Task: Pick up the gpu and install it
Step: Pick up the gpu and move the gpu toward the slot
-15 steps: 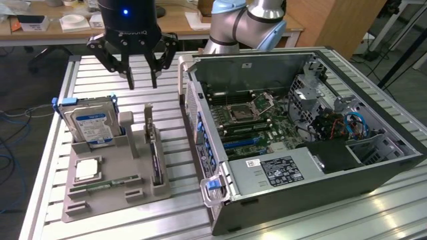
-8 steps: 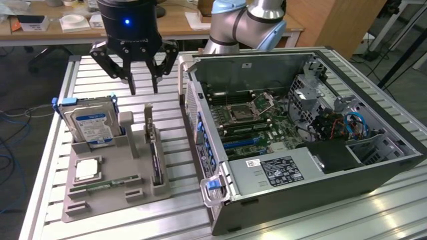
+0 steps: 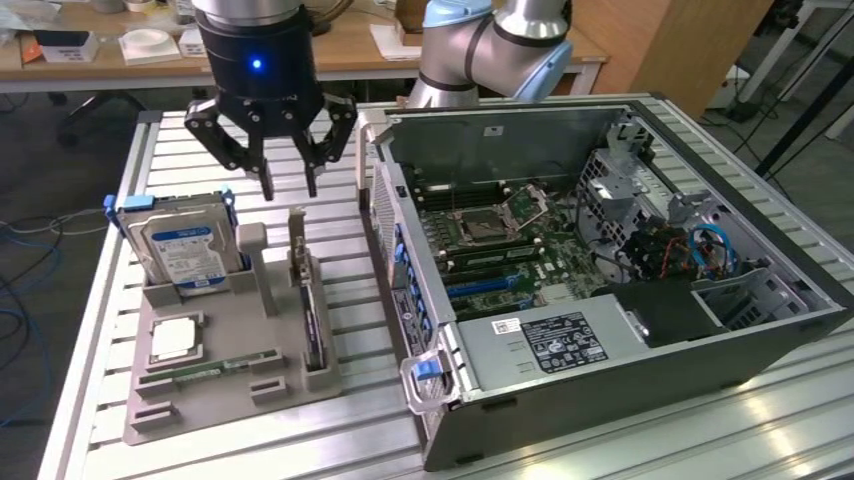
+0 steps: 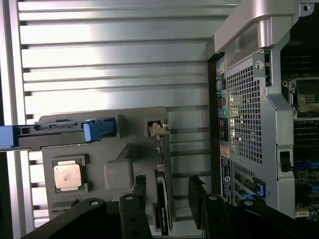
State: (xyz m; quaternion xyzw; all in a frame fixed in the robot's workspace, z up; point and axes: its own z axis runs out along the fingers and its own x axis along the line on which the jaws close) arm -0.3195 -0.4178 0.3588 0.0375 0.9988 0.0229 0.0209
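Now | black tool (image 3: pixel 290 188) spread above | thin gpu (image 3: pixel 308 310) upright | grey slotted tray (image 3: pixel 220 388)

No legible txt: hard drive label (image 3: pixel 187 255) unreadable, PSU sticker (image 3: pixel 561 340) print too small to read.

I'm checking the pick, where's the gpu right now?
In the exterior view the gpu stands on edge in the gray holder, between the hard drive and the case, under the open gripper.

Robotics lab/workshop: alu slat bench (image 3: pixel 747 440), open PC case (image 3: pixel 601 390), grey parts jig (image 3: pixel 227 390), cluttered desk (image 3: pixel 347 55) behind, floor cables (image 3: pixel 27 300).
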